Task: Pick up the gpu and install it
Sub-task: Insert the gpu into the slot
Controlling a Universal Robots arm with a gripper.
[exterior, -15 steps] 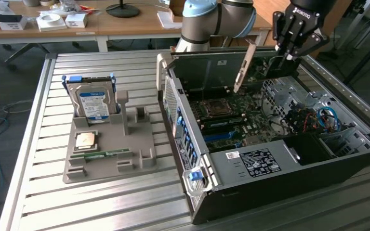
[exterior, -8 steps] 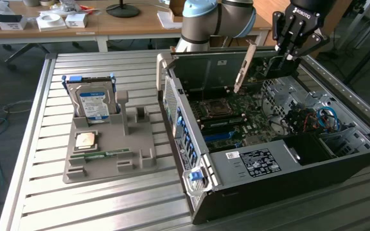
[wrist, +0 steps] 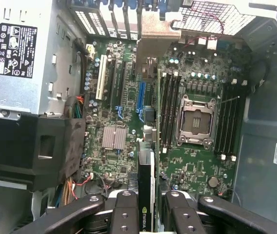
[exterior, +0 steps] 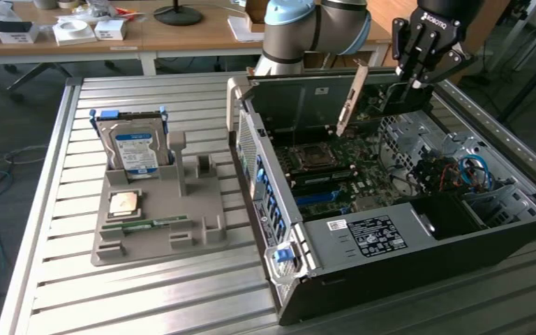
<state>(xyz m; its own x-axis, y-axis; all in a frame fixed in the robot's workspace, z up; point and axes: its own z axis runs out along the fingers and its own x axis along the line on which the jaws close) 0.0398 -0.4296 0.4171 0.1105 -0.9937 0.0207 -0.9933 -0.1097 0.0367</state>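
open case [exterior: 515, 234], power supply [wrist: 24, 73] (grey) beside slots [wrist: 101, 78]

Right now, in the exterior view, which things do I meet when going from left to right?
hard drive → gpu → pincer gripping it → blue cables

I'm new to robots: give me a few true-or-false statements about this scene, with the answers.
The black gripper grips a thin dark circuit card with a pale metal bracket above the open computer case. True.
The silver hard drive with blue label lies inside the case. False: it stands in the grey holder outside.
The card is seated in the motherboard. False: it hangs above it.
A narrow green memory stick lies on the grey holder. True.
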